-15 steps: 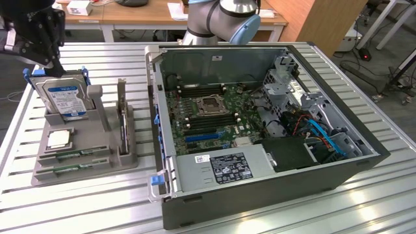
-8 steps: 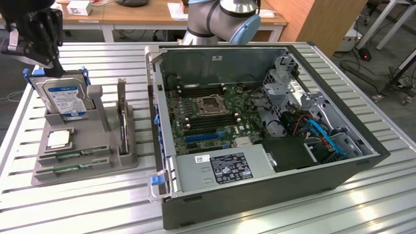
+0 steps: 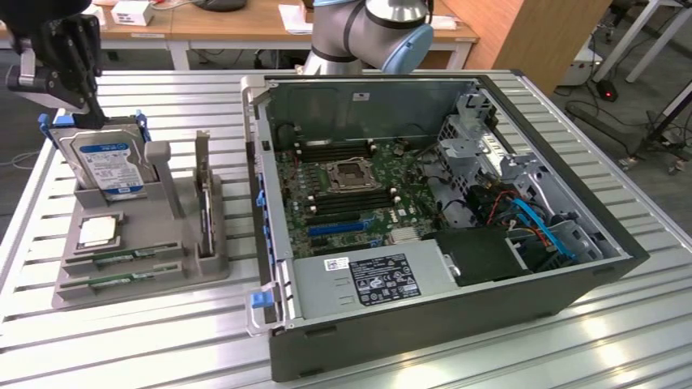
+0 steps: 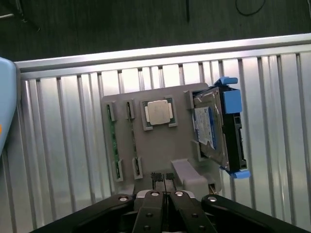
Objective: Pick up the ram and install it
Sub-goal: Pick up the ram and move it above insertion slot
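Pincer [image 3: 91, 112] fingers are pressed together with nothing between them, hanging over the grey parts holder [image 3: 162, 271] on the slatted metal tabletop [image 3: 32, 340], close above the upright silver hard drive [image 3: 108, 162] with its blue label. The ram [image 3: 119, 280], a thin green stick, stands on its long edge in a slot at the holder's edge, near the square processor chip [image 3: 97, 231] and apart from the pincer. At the exterior view's right, the open computer case [image 3: 562, 308] lies on its side with its motherboard [image 3: 346, 186] exposed.
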You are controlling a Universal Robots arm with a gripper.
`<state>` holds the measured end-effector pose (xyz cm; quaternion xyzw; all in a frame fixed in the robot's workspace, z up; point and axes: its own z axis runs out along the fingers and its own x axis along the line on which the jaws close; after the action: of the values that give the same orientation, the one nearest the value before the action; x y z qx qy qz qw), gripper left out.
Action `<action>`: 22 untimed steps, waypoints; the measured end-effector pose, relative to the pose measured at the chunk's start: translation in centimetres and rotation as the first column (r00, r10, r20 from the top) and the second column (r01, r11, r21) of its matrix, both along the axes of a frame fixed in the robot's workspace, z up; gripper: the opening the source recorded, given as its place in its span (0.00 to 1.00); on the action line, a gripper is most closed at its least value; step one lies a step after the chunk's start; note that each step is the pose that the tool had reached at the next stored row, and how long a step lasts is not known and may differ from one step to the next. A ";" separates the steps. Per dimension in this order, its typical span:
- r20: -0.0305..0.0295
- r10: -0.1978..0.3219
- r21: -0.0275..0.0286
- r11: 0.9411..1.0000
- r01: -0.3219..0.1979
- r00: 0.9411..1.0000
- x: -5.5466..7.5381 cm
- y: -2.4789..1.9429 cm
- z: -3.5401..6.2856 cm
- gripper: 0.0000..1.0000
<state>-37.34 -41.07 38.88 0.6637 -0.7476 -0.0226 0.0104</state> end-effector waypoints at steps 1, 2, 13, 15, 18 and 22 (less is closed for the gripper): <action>0.000 0.009 0.000 1.000 -0.009 1.000 0.0 0.00 0.00 0.09; 0.000 0.018 0.000 1.000 -0.018 1.000 0.0 0.00 0.00 0.09; 0.000 0.083 0.000 0.997 -0.083 0.997 0.0 0.00 0.00 0.09; 0.000 0.083 0.000 0.997 -0.083 0.997 0.0 0.00 0.00 0.09; 0.000 0.083 0.000 0.997 -0.083 0.997 0.0 0.00 0.00 0.09; 0.000 0.083 0.000 0.997 -0.083 0.997 0.0 0.00 0.00 0.09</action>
<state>-37.34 -41.07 38.88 0.6942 -0.7193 -0.0222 0.0114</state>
